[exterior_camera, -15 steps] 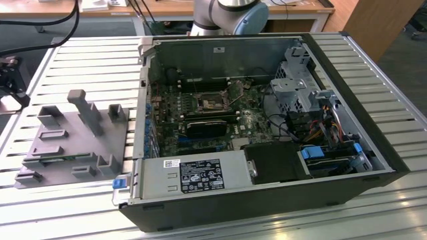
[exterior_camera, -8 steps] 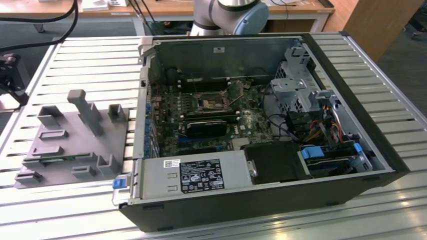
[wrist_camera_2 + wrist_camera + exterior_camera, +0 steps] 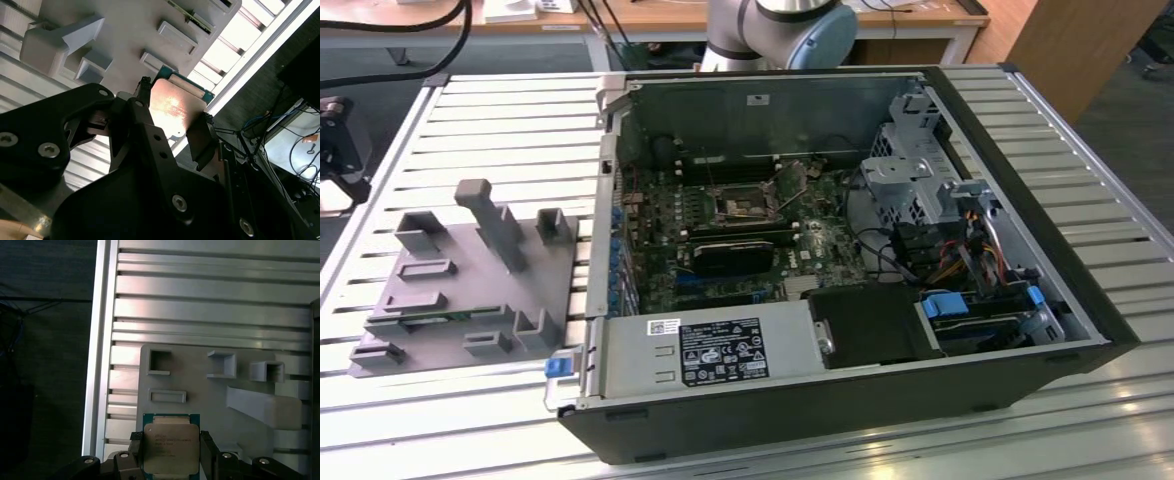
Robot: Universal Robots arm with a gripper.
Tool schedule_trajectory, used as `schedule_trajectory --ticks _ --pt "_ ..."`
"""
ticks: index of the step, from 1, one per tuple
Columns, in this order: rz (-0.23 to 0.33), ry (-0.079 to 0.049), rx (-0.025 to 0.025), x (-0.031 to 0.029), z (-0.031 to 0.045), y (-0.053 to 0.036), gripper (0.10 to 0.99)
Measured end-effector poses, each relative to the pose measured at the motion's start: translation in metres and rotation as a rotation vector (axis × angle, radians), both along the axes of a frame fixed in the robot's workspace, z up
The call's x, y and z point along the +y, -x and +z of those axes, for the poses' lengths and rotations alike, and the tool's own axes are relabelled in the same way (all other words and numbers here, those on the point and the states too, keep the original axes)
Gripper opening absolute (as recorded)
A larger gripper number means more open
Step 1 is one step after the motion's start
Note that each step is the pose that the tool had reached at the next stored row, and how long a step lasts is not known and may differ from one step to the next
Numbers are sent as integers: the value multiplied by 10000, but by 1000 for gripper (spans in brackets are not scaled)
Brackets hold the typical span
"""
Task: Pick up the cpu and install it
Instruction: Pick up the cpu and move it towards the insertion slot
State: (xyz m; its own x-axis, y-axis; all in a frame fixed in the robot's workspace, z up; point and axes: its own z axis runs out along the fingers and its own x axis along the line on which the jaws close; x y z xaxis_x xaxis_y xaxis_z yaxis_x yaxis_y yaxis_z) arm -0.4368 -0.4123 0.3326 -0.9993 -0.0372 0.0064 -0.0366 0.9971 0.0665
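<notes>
The cpu (image 3: 170, 446), a flat square chip with a silver top plate and a green rim, sits between the black fingers of my gripper (image 3: 171, 454), which is shut on it. In the second wrist view the cpu (image 3: 175, 106) shows from another angle, with the gripper (image 3: 172, 119) pinching two opposite edges. The chip hangs well above the grey fixture tray (image 3: 200, 390), near one end of it. The exterior view has the tray (image 3: 467, 270) on the slatted table at its left. The motherboard's square socket (image 3: 744, 203) lies inside the open computer case (image 3: 961, 130).
The slatted aluminium table (image 3: 1121, 200) carries the tray and the case. Upright posts (image 3: 494, 225) rise from the tray. Inside the case are a black heatsink block (image 3: 736, 255), a power supply (image 3: 707, 350), drive cages and cables (image 3: 947, 230). The arm's base (image 3: 781, 30) stands behind the case.
</notes>
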Motion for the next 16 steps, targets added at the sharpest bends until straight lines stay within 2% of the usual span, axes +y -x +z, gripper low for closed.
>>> schedule_trajectory --ticks 16 --pt "0 0 -3 1 229 0 541"
